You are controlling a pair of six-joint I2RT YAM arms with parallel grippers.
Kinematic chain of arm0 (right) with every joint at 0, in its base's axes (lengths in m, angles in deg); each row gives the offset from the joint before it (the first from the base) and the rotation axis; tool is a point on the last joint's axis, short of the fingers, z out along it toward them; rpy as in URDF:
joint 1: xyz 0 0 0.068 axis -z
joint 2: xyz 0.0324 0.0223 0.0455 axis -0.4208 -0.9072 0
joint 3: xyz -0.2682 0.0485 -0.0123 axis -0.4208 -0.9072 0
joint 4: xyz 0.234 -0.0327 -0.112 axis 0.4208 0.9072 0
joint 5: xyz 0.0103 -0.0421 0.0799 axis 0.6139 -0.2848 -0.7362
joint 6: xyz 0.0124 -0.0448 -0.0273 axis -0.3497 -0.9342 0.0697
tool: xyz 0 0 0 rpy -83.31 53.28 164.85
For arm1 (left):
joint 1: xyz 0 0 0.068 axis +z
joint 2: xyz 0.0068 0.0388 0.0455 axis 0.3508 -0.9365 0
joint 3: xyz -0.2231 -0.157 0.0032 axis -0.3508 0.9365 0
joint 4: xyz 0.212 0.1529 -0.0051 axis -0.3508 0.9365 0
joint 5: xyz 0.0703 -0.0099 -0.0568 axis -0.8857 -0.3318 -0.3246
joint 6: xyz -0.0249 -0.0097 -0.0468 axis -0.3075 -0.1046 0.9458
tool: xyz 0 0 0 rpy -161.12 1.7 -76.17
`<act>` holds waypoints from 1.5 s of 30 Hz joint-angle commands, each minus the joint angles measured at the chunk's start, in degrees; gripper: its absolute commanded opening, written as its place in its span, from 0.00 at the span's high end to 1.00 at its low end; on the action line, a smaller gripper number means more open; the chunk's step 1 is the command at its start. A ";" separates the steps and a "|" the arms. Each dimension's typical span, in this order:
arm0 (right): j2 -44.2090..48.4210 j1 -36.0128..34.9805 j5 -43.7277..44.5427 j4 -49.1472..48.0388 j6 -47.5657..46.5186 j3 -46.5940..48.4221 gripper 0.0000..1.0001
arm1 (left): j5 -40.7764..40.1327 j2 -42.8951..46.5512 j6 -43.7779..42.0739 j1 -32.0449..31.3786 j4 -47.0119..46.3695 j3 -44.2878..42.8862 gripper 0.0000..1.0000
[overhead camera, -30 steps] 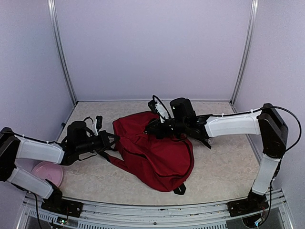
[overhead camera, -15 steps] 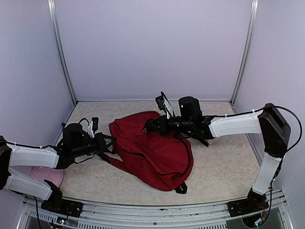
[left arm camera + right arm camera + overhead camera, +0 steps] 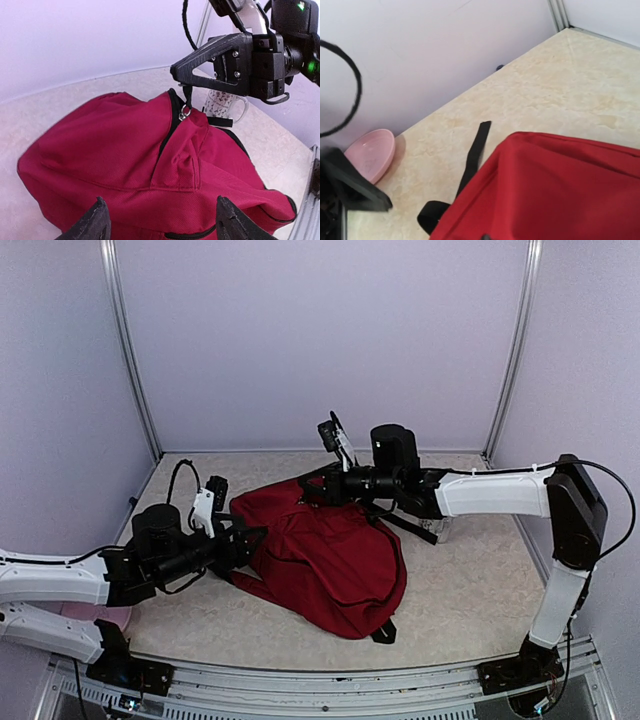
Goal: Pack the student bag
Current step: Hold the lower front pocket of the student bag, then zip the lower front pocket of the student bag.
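Observation:
The student bag [image 3: 325, 560], dark red with black zipper lines, lies in the middle of the table and fills the left wrist view [image 3: 125, 160]. My right gripper [image 3: 310, 490] is at the bag's far top edge, shut on the zipper pull [image 3: 185, 107], which hangs from its pinched tips [image 3: 182, 75]. My left gripper [image 3: 247, 538] is open at the bag's left side. Its fingertips [image 3: 99, 222] stand wide apart over the red fabric with nothing between them. In the right wrist view I see the bag's top [image 3: 560, 190] and a loose black strap [image 3: 472, 160].
A pink bowl [image 3: 370, 152] sits by the left wall, near my left arm. A white patterned mug [image 3: 225, 105] stands behind the bag under my right arm. Walls enclose the table on three sides.
My left gripper has opened, letting go of the bag's left edge, and has moved up. My right gripper stays shut at the bag's top, shifted slightly.

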 commanded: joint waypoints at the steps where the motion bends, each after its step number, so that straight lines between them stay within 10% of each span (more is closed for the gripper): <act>1: 0.12 -0.20 -1.34 -1.52 0.96 3.09 1.00 | -2.78 -4.52 -17.80 -0.56 0.81 -4.98 0.30; 19: -1.46 -0.67 -0.31 5.09 1.80 7.49 1.00 | 8.94 -24.30 -23.05 5.13 0.68 -17.35 0.56; 24: -1.34 -0.02 1.75 7.08 0.44 8.20 1.00 | 8.08 -24.34 -21.88 4.47 1.06 -16.78 1.00; 45: 10.33 15.99 15.81 13.99 -2.43 -9.67 1.00 | -2.85 -13.94 -19.21 -0.42 11.80 -13.07 1.00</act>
